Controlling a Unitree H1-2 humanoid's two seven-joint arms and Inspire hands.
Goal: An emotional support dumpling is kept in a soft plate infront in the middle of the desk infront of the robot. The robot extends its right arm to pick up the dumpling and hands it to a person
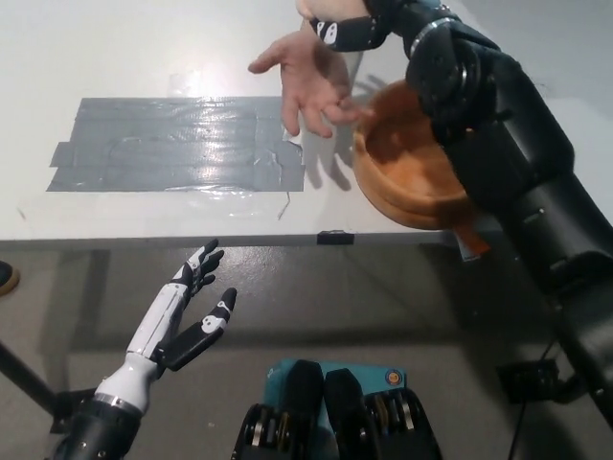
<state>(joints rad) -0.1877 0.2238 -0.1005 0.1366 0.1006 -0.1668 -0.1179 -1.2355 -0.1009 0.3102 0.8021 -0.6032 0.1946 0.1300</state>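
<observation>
Right arm (508, 163) extends up and forward from lower right, its black right hand (350, 29) at the top edge; finger state cannot be judged. White left hand (187, 307) rests low at lower left, palm facing inward, fingers spread, holding nothing.

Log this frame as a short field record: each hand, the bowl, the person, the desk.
left hand: open, resting low, off the desk
right hand: top edge, over the person's palm; cannot tell what it holds
person's hand: palm up, fingers spread
plate: orange-brown, empty, near desk edge
desk: white, grey tape patch
dumpling: not clearly visible
</observation>
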